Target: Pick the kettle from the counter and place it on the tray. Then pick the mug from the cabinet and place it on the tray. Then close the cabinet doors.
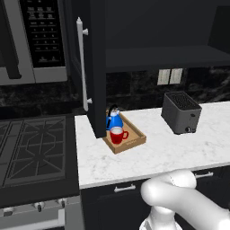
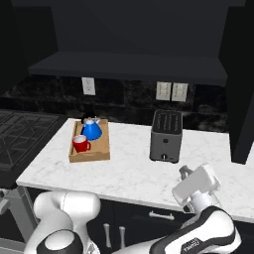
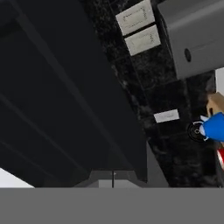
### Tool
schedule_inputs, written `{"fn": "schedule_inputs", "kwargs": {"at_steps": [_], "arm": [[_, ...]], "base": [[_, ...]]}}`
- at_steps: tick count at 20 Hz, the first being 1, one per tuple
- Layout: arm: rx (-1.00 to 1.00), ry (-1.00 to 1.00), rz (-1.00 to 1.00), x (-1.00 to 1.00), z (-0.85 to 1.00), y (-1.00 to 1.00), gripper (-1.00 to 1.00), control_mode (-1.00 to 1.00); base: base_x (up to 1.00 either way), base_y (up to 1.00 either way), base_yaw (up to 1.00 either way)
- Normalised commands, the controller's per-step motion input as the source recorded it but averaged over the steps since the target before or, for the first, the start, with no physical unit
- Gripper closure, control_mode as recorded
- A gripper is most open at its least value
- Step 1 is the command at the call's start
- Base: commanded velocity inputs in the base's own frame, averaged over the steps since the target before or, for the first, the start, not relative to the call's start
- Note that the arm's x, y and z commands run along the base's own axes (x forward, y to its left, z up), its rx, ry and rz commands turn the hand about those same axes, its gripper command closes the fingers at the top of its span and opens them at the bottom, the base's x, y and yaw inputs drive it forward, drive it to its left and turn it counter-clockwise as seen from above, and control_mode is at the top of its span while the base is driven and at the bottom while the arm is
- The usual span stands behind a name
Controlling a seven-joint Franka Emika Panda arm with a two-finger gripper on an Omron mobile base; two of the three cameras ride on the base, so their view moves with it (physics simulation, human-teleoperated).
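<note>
The blue kettle and the red mug stand together on the wooden tray on the white counter; the kettle is behind the mug. Above them the black cabinet is open, its shelf bare. Its left door swings out over the tray, showing its silver bar handle. The right door also stands open. My gripper hovers low over the counter's front right, below that door, its fingers shut with nothing in them. In the rolled hand view, the kettle appears at the right edge.
A dark grey toaster stands on the counter between the tray and my hand. Wall outlets sit on the black backsplash. A gas stove lies to the left, with a microwave above it. Black drawers run below the counter.
</note>
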Motion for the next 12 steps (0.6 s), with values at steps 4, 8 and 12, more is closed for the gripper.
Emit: {"fn": "schedule_inputs", "kwargs": {"at_steps": [4,8,12], "arm": [[0.38,-0.48,-0.14,0.00,0.49,-0.24,1.00,-1.00],[0.18,-0.55,-0.16,0.01,0.40,-0.21,1.00,-1.00],[0.04,-0.08,-0.10,-0.05,0.01,-0.34,1.00,-1.00]], "base": [[0.00,0.00,0.00],[0.00,0.00,0.00],[0.00,0.00,0.00]]}}
